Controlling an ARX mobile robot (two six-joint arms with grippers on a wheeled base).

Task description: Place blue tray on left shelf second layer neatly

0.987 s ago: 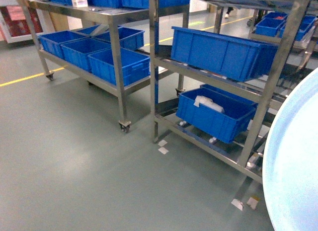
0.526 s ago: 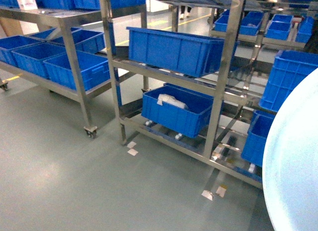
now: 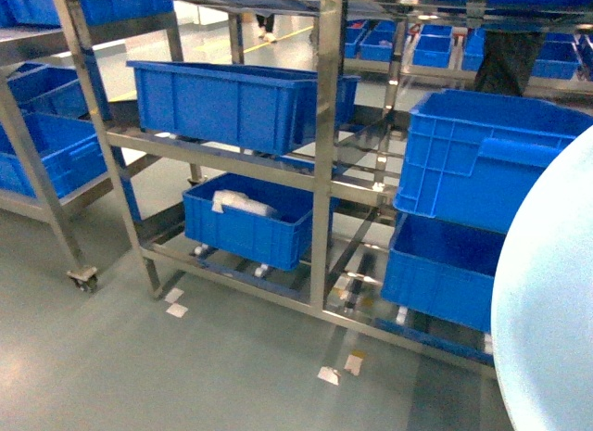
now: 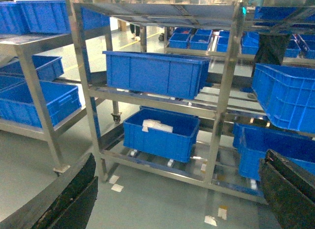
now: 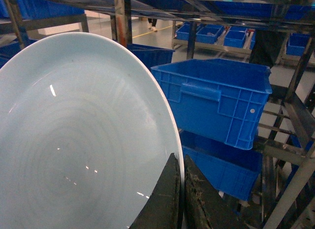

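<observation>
Right wrist view only: right fingers (image 5: 178, 199) clenched on tray (image 5: 74, 140) rim, tray on edge. Head view: tray at right edge, short of shelf (image 3: 232, 158). Left fingers (image 4: 74, 199) released.

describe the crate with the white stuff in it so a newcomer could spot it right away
Find the steel rack in the middle of the head view. On its lowest tier, under the long blue crate, sits a smaller blue crate. It is the only one with a white bundle showing inside.
</observation>
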